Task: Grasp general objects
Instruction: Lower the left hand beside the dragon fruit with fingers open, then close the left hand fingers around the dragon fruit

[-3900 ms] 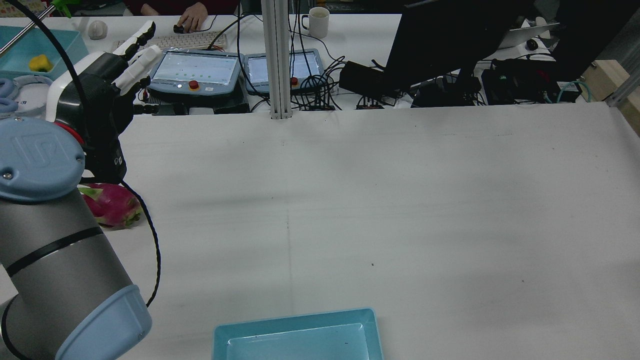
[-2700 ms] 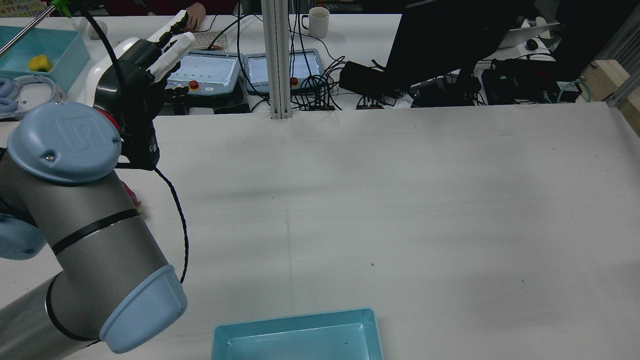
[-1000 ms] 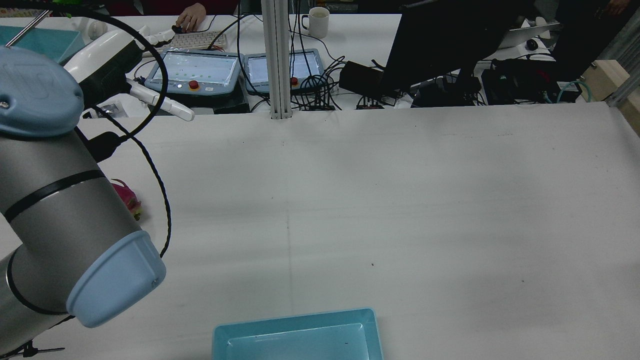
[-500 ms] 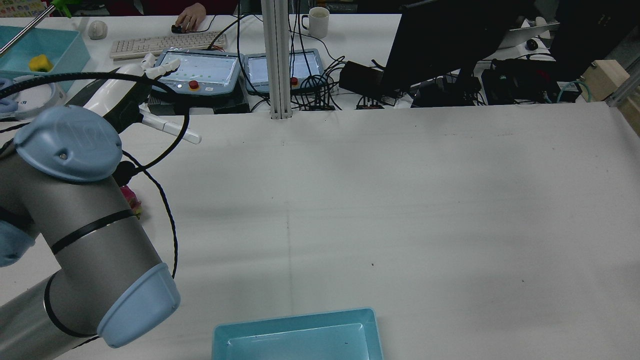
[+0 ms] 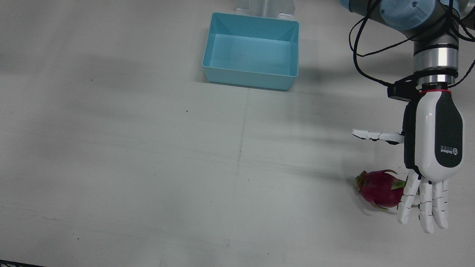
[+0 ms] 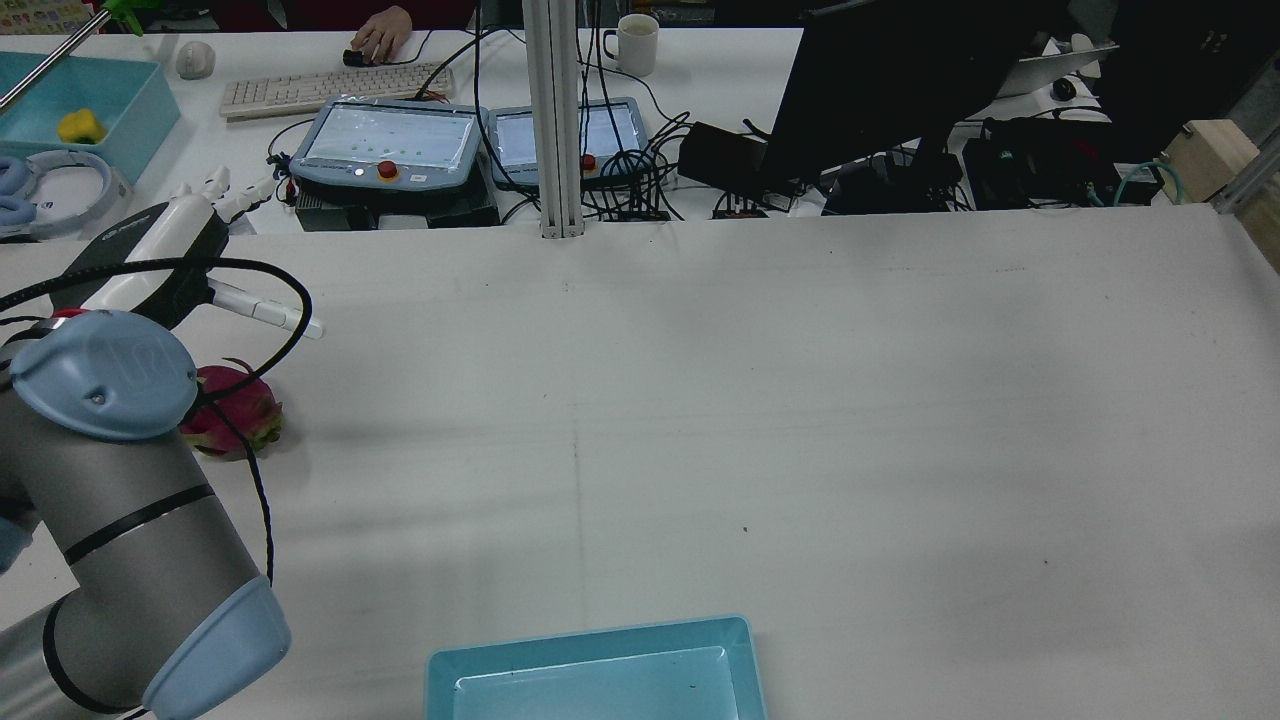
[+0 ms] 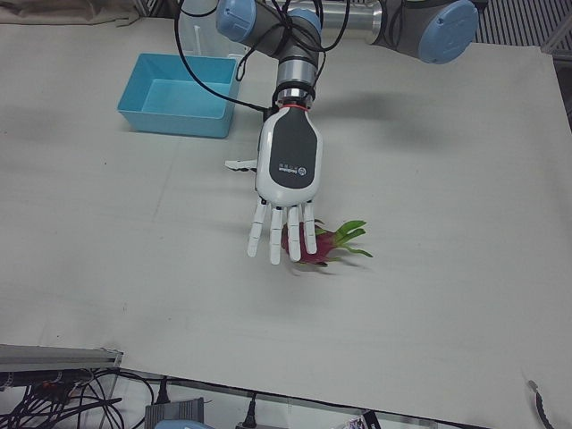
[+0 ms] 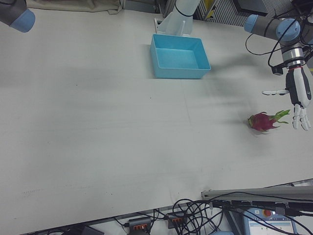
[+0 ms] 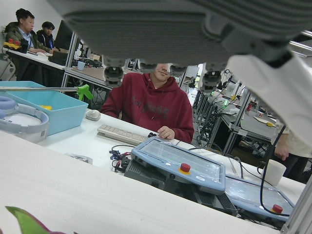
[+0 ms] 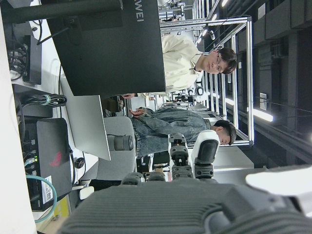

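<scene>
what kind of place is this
Most likely a robotics lab running teleoperated grasping trials: a white-and-black robot hand above a pink dragon fruit, grey touchscreen control pendants, and people seated at workstation desks.

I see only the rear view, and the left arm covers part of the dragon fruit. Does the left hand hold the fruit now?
Observer: No. In the front view the left hand is open and holds nothing.
Operator: Where are its fingers?
Observer: The fingers are straight and overlap one end of the dragon fruit; I cannot tell if they touch it.
Operator: Is the blue bin empty?
Observer: Yes, the front view shows the whole blue bin with nothing inside.
</scene>
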Robot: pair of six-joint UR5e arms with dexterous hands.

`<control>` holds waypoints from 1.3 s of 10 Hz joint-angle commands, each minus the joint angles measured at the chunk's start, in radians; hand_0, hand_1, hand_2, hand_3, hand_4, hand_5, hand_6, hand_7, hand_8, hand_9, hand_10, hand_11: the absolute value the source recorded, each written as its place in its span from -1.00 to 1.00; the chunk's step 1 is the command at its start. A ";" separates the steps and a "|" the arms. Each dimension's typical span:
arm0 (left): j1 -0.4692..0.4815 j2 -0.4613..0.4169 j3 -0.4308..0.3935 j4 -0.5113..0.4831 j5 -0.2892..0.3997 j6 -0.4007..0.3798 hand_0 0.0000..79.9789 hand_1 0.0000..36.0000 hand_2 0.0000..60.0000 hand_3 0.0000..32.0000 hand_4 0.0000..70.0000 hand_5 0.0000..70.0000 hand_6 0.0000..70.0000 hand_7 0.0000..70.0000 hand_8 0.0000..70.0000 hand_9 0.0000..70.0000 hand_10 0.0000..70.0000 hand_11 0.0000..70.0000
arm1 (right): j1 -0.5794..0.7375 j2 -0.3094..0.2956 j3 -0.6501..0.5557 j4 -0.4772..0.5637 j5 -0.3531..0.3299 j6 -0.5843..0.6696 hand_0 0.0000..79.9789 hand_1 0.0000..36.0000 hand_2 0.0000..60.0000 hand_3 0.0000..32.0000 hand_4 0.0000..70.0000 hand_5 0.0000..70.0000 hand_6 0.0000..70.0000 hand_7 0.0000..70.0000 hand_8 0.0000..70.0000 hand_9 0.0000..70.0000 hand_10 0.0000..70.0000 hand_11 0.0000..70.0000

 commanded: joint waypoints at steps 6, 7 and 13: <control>0.191 0.054 0.121 -0.093 -0.258 0.169 0.18 -0.34 -1.00 -0.82 -1.00 -1.00 -1.00 -0.92 -1.00 -1.00 -1.00 -1.00 | 0.000 0.000 0.000 0.000 0.001 0.000 -1.00 -1.00 -1.00 -1.00 -1.00 -1.00 -1.00 -1.00 -1.00 -1.00 -1.00 -1.00; 0.207 0.054 0.175 -0.102 -0.306 0.167 0.12 -0.62 -1.00 -0.94 -1.00 -1.00 -1.00 -0.88 -1.00 -1.00 -1.00 -1.00 | 0.000 0.000 0.000 0.000 0.001 0.000 -1.00 -1.00 -1.00 -1.00 -1.00 -1.00 -1.00 -1.00 -1.00 -1.00 -1.00 -1.00; 0.193 0.102 0.223 -0.181 -0.310 0.166 0.14 -0.46 -1.00 -1.00 -1.00 -1.00 -1.00 -0.88 -0.97 -1.00 -1.00 -1.00 | 0.000 0.000 0.000 0.000 0.001 0.000 -1.00 -1.00 -1.00 -1.00 -1.00 -1.00 -1.00 -1.00 -1.00 -1.00 -1.00 -1.00</control>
